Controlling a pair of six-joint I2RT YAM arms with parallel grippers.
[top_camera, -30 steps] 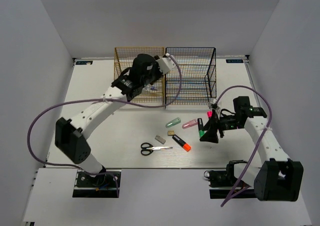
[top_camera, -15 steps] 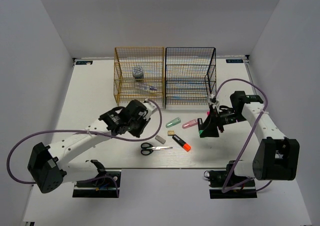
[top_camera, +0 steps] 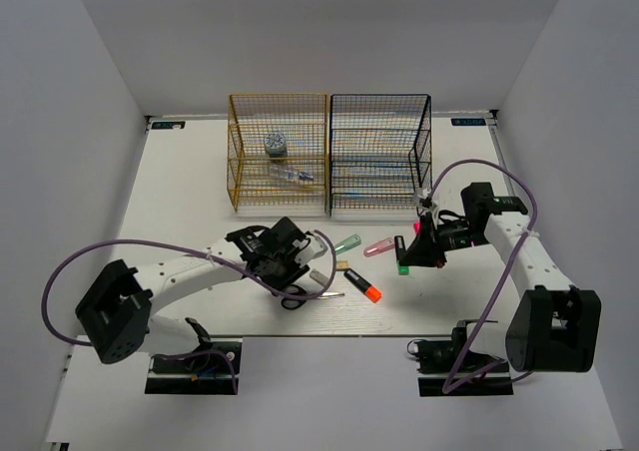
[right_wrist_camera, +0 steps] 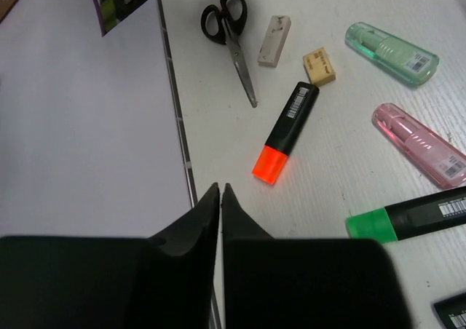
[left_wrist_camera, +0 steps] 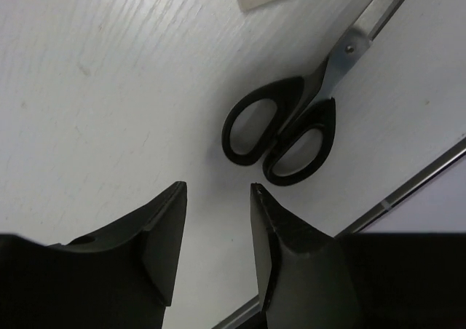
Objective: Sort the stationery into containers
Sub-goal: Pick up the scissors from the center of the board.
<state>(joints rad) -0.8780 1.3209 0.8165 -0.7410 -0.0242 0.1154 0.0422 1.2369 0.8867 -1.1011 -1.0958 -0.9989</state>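
Left gripper (left_wrist_camera: 217,191) hung low over the table (left_wrist_camera: 109,89), jaws well parted and holding nothing, with the black-handled scissors (left_wrist_camera: 285,125) lying just beyond its fingertips. Right gripper (right_wrist_camera: 220,189) had its jaws pressed together, empty, near the orange highlighter (right_wrist_camera: 290,125) and the green highlighter (right_wrist_camera: 408,216). Tape roll (top_camera: 276,145) and tube (top_camera: 290,175) sat in the gold rack (top_camera: 236,172), the black rack (top_camera: 423,162) right alongside.

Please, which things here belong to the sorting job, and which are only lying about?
For the job: scissors, grey eraser, tan eraser, orange highlighter, green highlighter, pale green highlighter, pale pink highlighter, tape roll, tube, gold rack, black rack.

Only lying about: nothing loose; just the purple cables and corner labels.
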